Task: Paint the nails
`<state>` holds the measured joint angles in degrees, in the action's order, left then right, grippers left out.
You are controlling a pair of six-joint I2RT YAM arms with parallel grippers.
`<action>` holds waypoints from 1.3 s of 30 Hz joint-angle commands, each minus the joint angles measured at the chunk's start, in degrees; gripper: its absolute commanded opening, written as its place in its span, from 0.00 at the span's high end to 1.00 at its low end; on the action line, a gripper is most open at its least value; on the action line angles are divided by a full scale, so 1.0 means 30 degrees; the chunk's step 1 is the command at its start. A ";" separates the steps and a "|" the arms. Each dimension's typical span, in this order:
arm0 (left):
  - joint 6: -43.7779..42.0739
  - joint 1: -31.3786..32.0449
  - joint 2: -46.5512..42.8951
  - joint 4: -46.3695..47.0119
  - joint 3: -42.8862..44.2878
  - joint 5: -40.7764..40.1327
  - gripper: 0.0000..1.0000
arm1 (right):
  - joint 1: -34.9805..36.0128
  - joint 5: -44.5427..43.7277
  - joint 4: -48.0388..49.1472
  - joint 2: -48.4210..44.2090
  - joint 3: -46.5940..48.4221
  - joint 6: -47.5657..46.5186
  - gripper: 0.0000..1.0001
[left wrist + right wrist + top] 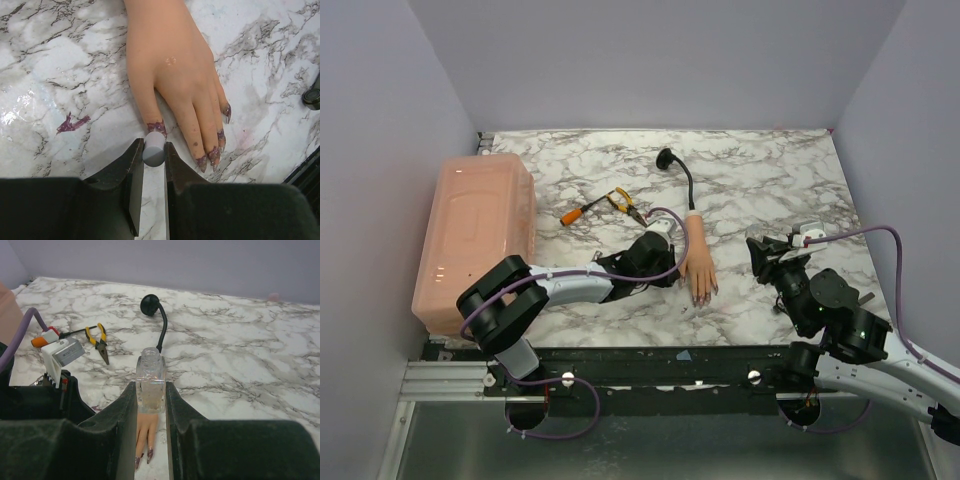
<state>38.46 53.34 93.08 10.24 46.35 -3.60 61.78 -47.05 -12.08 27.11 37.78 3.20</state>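
The flesh-coloured mannequin hand (698, 268) lies palm down on the marble table, fingers toward me, on a black gooseneck stand (678, 175). Its nails (214, 154) are smeared dark purple. My left gripper (672, 268) is shut on a pale grey brush cap (154, 149). The cap's far end sits right at the purple thumb nail (156, 127). My right gripper (765, 255) is to the right of the hand and shut on a clear, uncapped polish bottle (150, 380), held upright. The hand's fingers (146, 432) show below the bottle.
A pink plastic box (475, 235) stands along the left wall. Yellow pliers (623, 203) and an orange-handled screwdriver (578, 212) lie to the left of the hand. A purple paint smear (72, 123) marks the table left of the thumb.
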 commanded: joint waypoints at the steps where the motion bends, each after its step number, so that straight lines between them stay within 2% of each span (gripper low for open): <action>1: 0.0246 0.0090 -0.0417 0.0726 -0.0665 0.0416 1.00 | -0.0035 0.0171 0.0169 -0.0095 -0.0215 0.0134 1.00; 10: 0.0364 0.0325 -0.1062 0.1001 -0.1205 0.0966 1.00 | -0.0040 0.0098 0.0157 -0.0171 -0.0237 0.0119 1.00; 18: -0.0781 0.0325 -0.2339 -0.0755 -0.0588 -0.0211 1.00 | -0.0049 0.0069 0.0167 -0.0077 -0.0273 0.0112 1.00; 27: -0.1042 0.0124 -0.1019 -0.1068 0.0596 -0.0413 1.00 | -0.0047 0.0368 0.0186 0.0204 -0.0307 0.0208 1.00; 39: -0.0987 -0.0008 0.0275 -0.0607 0.0754 0.0154 1.00 | -0.0050 0.0451 0.0173 0.0316 -0.0323 0.0196 1.00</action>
<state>36.21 53.58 92.44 7.33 47.44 -3.42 61.78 -46.63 -12.08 28.08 37.41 3.22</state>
